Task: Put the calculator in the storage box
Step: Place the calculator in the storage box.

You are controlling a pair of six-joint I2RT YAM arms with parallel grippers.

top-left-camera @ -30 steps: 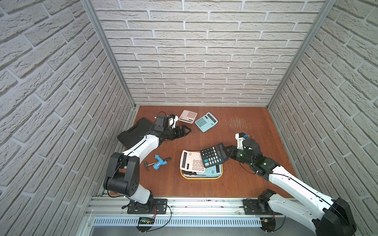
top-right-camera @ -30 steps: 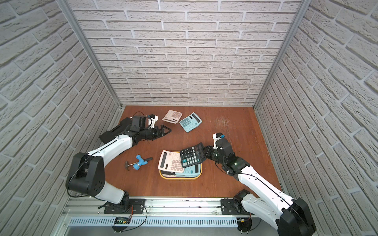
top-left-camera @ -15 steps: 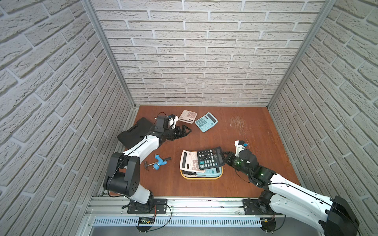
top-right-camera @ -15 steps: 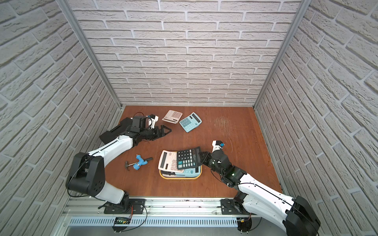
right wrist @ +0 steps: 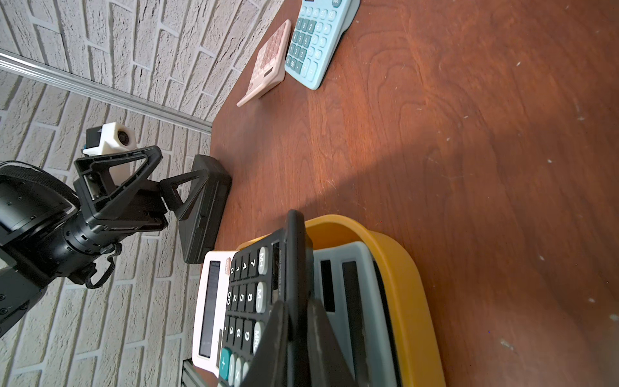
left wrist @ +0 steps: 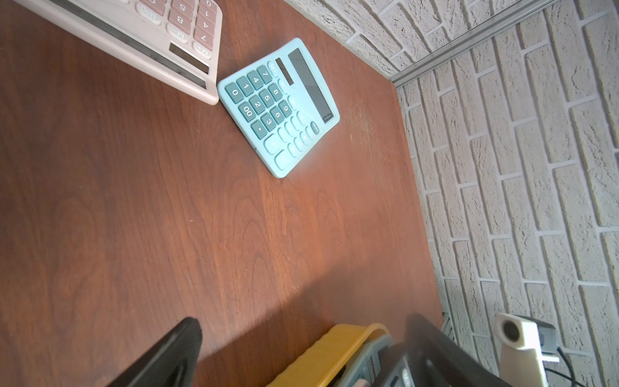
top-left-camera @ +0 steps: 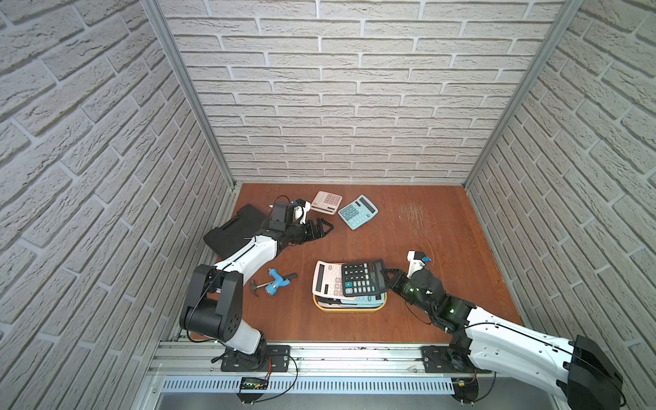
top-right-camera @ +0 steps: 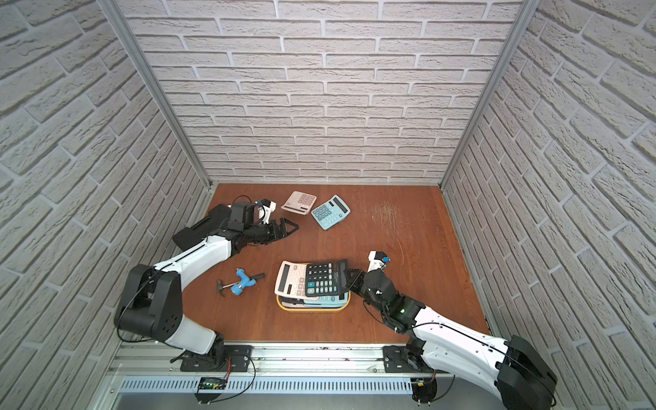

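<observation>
Over brown tabletop point(top-left-camera: 426, 230), pinched black calculator point(top-left-camera: 362, 278) in right gripper point(top-left-camera: 386, 280) above crowded storage box point(top-left-camera: 349, 309), with left gripper point(top-left-camera: 324, 229) wide open, empty. Needed levelling, then lowering flat inside before release.

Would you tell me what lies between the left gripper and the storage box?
Nothing: bare tabletop separates left gripper and storage box, in both top views.

Top views look down; low wrist views share the storage box point(left wrist: 335, 346).
</observation>
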